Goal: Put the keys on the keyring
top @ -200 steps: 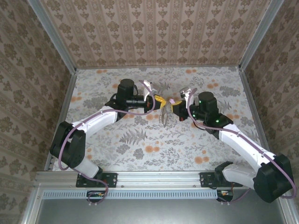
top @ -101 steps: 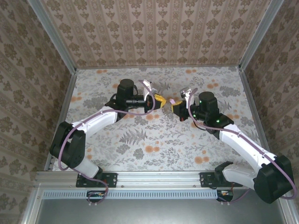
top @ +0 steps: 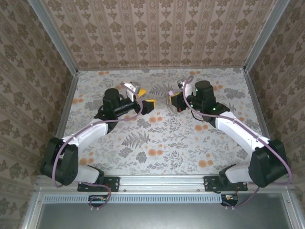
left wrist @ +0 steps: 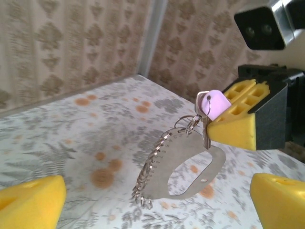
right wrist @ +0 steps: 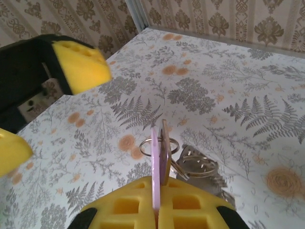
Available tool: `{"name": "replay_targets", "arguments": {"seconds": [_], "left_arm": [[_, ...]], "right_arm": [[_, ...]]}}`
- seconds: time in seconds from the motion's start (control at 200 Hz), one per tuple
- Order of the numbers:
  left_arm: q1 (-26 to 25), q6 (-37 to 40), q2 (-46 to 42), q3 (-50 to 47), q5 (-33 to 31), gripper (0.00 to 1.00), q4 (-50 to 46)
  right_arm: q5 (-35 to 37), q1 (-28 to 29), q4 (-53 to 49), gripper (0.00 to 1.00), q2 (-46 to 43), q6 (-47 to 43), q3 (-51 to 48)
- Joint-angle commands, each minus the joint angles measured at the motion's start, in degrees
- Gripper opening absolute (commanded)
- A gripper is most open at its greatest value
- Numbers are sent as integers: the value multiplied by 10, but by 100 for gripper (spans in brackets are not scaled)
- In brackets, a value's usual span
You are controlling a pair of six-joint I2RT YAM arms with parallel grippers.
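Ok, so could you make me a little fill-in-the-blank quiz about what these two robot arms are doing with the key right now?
1. The small silvery key with the pinkish-purple head is pinched between the ____ pads of the right gripper.
2. The left gripper stands ____, holding nothing.
3. The grey oval metal keyring hangs ____ the key, linked to it by small wire rings.

Missing words: yellow; open; below.

We are looking down on the whole counter (top: 157,143) from above and behind. Both wrist cameras are sitting close, facing each other across the pink-headed key (left wrist: 213,103), which only the right gripper is holding.
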Motion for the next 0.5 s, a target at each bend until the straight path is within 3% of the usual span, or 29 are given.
{"name": "replay_targets", "arguments": {"seconds": [0.0,0.255,0.495], "left_arm": [[23,-27,-27,-13,-67,100,14],[43,-31,-66,-33,-87,100,-15],[46,-20,-98,-39,-96,100,-52]], "right_arm": [[-15,-3,30,0,50,6,64],[-20,-2,52,0,179,58,169],[42,-10,102,0,177,96,17]]}}
